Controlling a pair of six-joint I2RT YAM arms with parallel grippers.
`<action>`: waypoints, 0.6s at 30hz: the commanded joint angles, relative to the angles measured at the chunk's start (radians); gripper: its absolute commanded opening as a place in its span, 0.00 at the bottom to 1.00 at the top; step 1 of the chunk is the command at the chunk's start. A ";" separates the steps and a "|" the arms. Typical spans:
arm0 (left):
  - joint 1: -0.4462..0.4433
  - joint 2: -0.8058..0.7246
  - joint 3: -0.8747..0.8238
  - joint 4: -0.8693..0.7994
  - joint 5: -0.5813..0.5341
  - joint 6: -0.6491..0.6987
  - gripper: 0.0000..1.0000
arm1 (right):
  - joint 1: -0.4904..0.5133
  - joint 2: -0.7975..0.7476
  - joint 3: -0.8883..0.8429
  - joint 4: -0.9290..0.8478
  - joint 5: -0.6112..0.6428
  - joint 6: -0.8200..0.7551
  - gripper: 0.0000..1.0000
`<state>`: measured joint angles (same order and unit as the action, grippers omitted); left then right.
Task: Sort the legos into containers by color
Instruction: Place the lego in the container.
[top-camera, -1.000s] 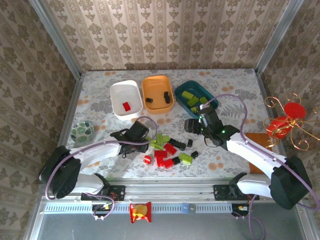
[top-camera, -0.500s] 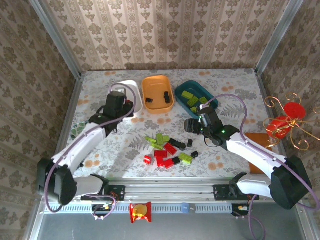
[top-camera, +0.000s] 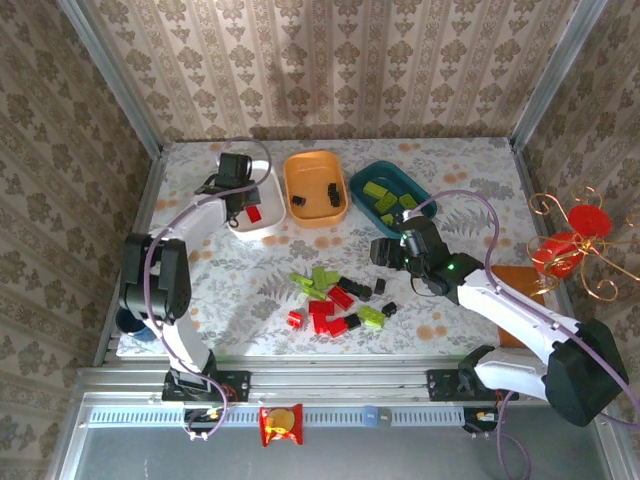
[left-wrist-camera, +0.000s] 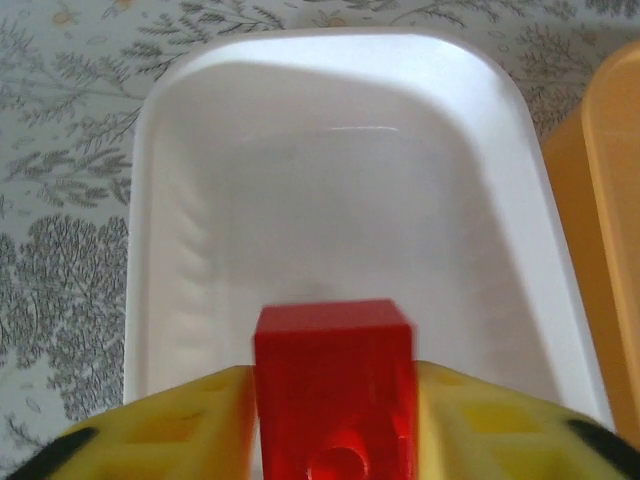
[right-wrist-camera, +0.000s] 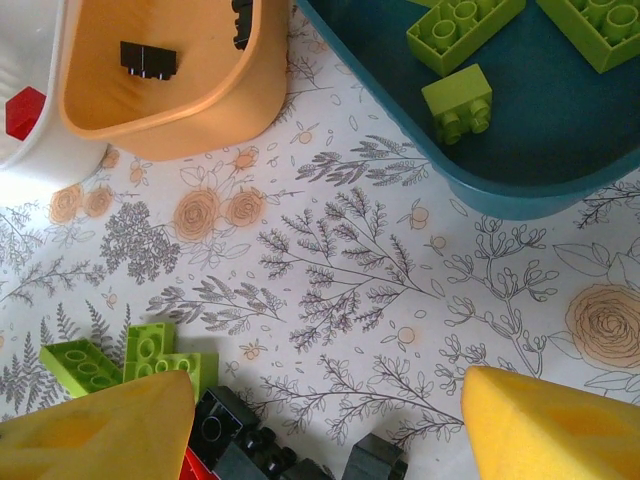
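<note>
Pinching a glossy, boxy red brick (left-wrist-camera: 333, 345) in the left gripper (left-wrist-camera: 335, 390) over the smooth white tray (left-wrist-camera: 140, 250). Right gripper (right-wrist-camera: 330, 425) spread wide above loose studded bricks (right-wrist-camera: 140, 362) on flowered cloth (right-wrist-camera: 350, 260).

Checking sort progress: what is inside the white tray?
One red brick lies in the white tray. The left hand holds a second red brick above it, hiding the near floor in the wrist view; the visible rest is bare.
</note>
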<state>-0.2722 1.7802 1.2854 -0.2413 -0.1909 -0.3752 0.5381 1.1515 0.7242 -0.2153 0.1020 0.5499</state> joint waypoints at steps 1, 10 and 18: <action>0.010 0.003 0.043 -0.042 0.017 0.002 0.59 | 0.006 -0.031 -0.017 -0.027 0.031 0.012 0.73; -0.047 -0.202 -0.090 -0.008 0.081 -0.038 0.77 | 0.006 -0.041 -0.015 -0.028 0.034 0.012 0.73; -0.263 -0.496 -0.377 -0.009 0.136 -0.050 0.85 | 0.005 -0.018 -0.018 -0.004 0.033 0.012 0.73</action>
<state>-0.4637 1.3453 0.9836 -0.2188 -0.0860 -0.4156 0.5381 1.1320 0.7223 -0.2173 0.1059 0.5533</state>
